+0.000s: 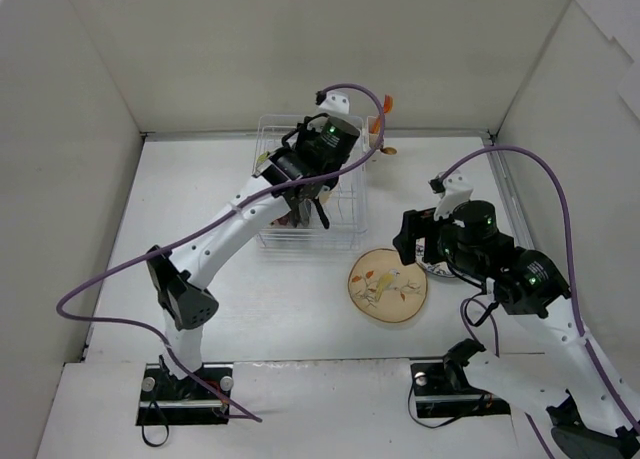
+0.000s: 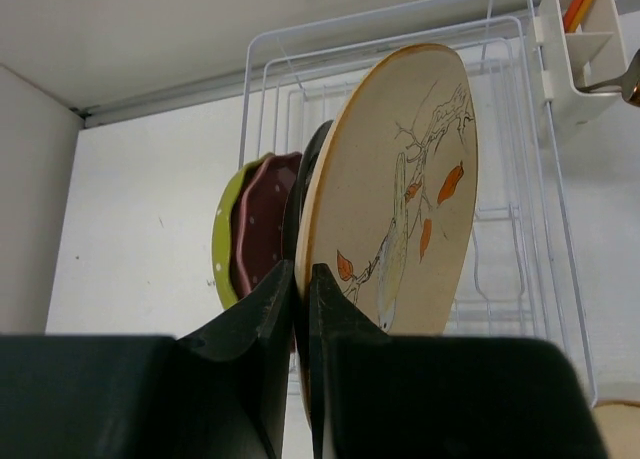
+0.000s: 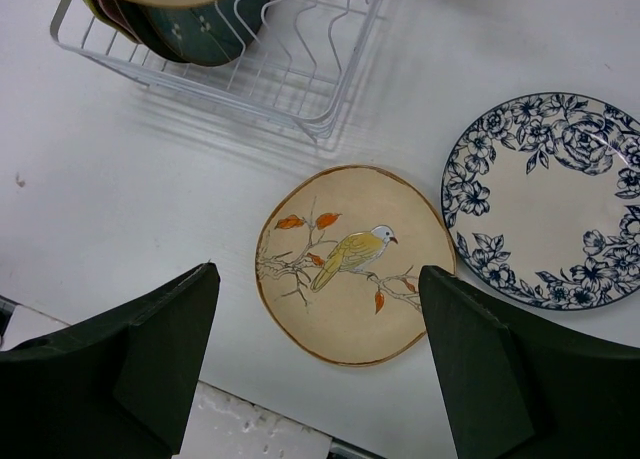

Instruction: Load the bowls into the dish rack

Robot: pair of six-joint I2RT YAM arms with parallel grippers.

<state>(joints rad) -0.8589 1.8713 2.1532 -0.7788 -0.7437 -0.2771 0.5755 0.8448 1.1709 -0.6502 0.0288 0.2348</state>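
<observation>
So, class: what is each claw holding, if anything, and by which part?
Left claw pinches the upright cream bird bowl by its rim. Right claw is open, holding nothing.

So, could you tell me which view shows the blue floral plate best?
The right wrist view: the blue floral plate lies nearly whole there. Top external shows only a sliver under the right arm; left wrist shows none.

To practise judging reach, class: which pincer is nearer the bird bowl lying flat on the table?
Right. The right pincer hangs open over the bird bowl; the left pincer is away at the rack, shut on an upright bowl.
</observation>
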